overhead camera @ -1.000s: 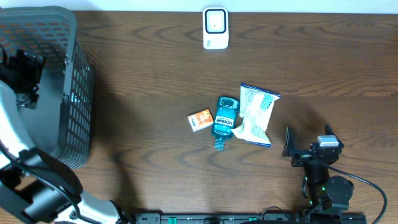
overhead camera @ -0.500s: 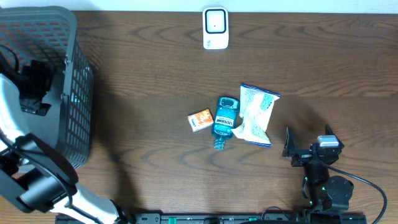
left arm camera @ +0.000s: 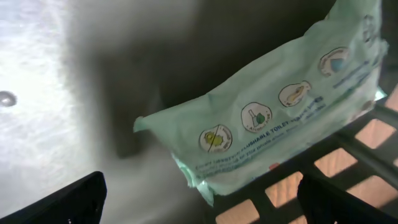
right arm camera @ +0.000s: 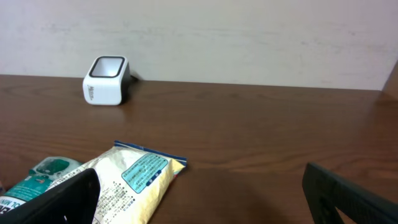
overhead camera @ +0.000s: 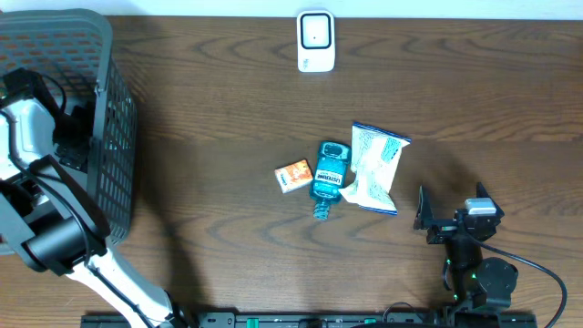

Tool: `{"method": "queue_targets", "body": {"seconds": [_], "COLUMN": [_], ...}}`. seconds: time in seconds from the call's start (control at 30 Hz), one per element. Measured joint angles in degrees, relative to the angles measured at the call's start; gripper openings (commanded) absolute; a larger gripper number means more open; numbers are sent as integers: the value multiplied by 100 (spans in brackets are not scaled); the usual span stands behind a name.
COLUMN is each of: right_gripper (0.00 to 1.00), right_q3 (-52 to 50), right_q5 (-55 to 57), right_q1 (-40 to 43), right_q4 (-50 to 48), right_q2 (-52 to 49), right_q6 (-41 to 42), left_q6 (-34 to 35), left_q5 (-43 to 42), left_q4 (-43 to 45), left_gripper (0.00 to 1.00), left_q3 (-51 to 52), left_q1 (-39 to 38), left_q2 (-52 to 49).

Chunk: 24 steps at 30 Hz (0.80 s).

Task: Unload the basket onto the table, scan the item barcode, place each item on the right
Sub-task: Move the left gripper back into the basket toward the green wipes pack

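A pale green pack of wipes (left arm camera: 273, 118) lies inside the dark mesh basket (overhead camera: 109, 118), against its grid wall. My left gripper (left arm camera: 202, 202) hangs open just short of the pack, touching nothing. On the table lie an orange box (overhead camera: 293, 175), a blue bottle (overhead camera: 330, 178) and a white-and-blue bag (overhead camera: 375, 167). The white barcode scanner (overhead camera: 315, 41) stands at the far edge. My right gripper (overhead camera: 451, 205) rests open at the near right, with the bag (right arm camera: 134, 180) ahead of it on the left.
The basket takes up the table's left end, and my left arm (overhead camera: 36, 137) reaches down into it. The scanner (right arm camera: 106, 81) stands before a pale wall. Bare brown tabletop (overhead camera: 228, 100) lies between the basket and the items.
My left wrist has moved deeper into the basket, toward its right wall. The right arm and the items on the table have not moved.
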<state>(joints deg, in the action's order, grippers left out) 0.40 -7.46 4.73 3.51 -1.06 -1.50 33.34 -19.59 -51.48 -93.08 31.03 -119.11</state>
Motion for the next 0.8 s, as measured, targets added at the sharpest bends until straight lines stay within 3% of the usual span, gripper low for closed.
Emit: {"method": "queue_targets", "body": {"seconds": [0.07,0.13,0.3,0.8], "right_gripper": [99,99,99,99], "right_q3": [0,0,0,0], "right_q5": [0,0,0,0], "right_q1": [0,0,0,0], "right_q4": [0,0,0,0], "right_q2": [-2,0,0,0], "right_q6": [0,0,0,0], "left_q6": [-52,-81,-157,-485], "left_q5": [0,50,155,337], "left_q4": [26,31,-42,-234], "left_gripper": [72,48,9,7], "left_q3": [0,0,-2,-11], "left_q1": [-13,-15,-20,46], "left_q2": [-59,-116,-142,2]}}
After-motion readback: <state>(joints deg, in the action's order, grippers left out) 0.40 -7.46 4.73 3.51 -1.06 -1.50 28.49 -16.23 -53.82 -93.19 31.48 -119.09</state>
